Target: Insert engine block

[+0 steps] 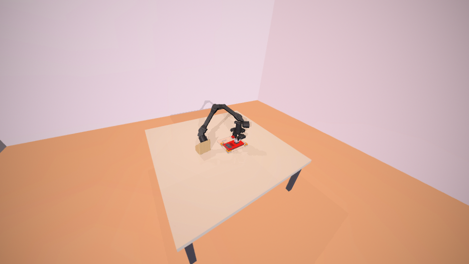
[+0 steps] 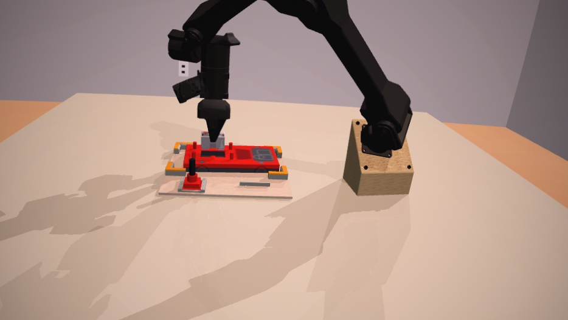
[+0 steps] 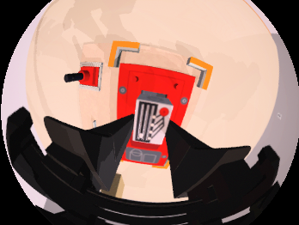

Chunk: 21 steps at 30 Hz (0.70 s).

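Observation:
My gripper (image 1: 235,139) (image 2: 213,139) (image 3: 150,120) is shut on the grey engine block (image 2: 207,142) (image 3: 146,124), one finger on each side of it. The block's top shows dark slots and a red round mark in the wrist view. The red car body (image 1: 233,147) (image 2: 238,163) (image 3: 146,72) lies flat between corner brackets. Its dark opening (image 2: 213,153) still shows below the block in the exterior view. The block stands upright above the car's top and is not down in the opening. The rib and any contact under the block cannot be made out.
Short red pegs (image 2: 230,145) stand around the opening. Orange-and-grey brackets (image 2: 175,170) (image 3: 125,45) hold the car's corners on a pale board (image 2: 222,191). A red base with a black handle (image 2: 192,166) (image 3: 73,77) and a grey bar (image 2: 254,184) are beside the car. The arm's wooden base (image 1: 203,147) (image 2: 383,183) stands apart.

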Each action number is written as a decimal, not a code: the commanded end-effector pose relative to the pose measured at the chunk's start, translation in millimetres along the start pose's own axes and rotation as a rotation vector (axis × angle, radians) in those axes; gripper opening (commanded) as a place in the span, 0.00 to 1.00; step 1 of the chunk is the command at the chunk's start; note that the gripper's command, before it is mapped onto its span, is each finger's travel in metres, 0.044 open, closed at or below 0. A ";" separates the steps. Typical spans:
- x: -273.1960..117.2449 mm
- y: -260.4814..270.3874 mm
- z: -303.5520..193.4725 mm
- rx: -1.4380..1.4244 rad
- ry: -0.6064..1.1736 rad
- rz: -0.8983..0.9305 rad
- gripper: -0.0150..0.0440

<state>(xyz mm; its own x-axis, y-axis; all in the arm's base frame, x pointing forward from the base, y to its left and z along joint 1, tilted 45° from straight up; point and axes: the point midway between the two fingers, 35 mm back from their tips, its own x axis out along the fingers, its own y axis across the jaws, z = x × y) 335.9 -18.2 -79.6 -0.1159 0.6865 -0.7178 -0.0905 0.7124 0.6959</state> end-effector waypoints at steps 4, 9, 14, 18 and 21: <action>2.0 -0.4 -0.2 0.003 0.000 -0.001 0.52; 3.5 -0.4 -0.3 0.003 0.000 -0.001 0.52; 5.0 -0.3 -0.3 0.003 0.000 -0.001 0.52; 6.2 -0.3 -0.3 0.003 0.000 -0.001 0.52; 7.1 -0.3 -0.3 0.003 0.000 -0.001 0.52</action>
<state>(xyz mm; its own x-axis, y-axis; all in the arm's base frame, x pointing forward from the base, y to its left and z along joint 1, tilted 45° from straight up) 334.8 -14.2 -84.4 -0.1182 0.6836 -0.7202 -0.0935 0.7144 0.6935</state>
